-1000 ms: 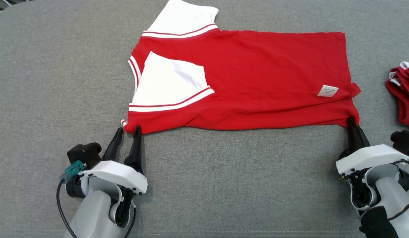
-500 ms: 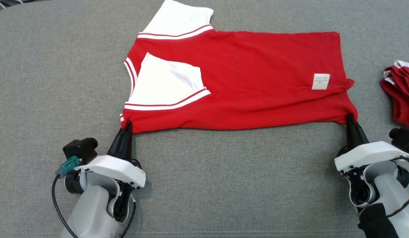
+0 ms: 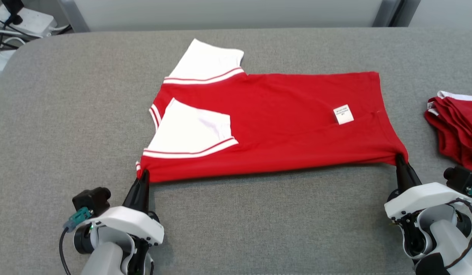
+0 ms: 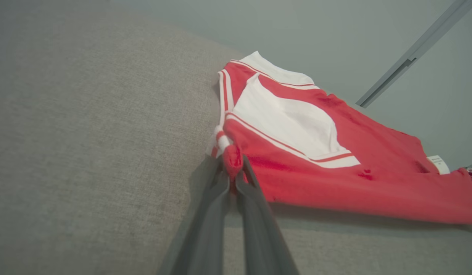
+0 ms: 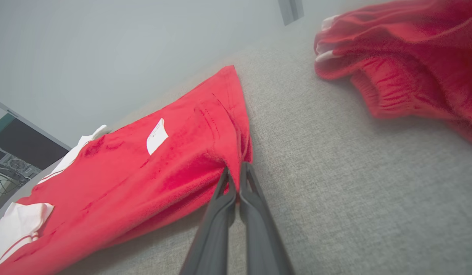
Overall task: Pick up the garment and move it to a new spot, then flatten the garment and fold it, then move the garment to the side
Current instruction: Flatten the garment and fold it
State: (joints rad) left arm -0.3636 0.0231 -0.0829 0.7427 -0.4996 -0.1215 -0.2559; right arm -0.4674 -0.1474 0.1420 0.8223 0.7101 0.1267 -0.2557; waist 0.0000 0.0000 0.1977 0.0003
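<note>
Garment (image 3: 281,126) corner caught: my left tool (image 3: 144,176) has just snapped shut on it, right tool (image 3: 399,159) pinching the other near corner. I'd say we're ready to fold.

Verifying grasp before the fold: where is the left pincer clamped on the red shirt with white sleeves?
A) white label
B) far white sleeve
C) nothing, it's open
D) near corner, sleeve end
D: the left pincer is pinched shut on the near sleeve-end corner of the red shirt with white sleeves.
</note>
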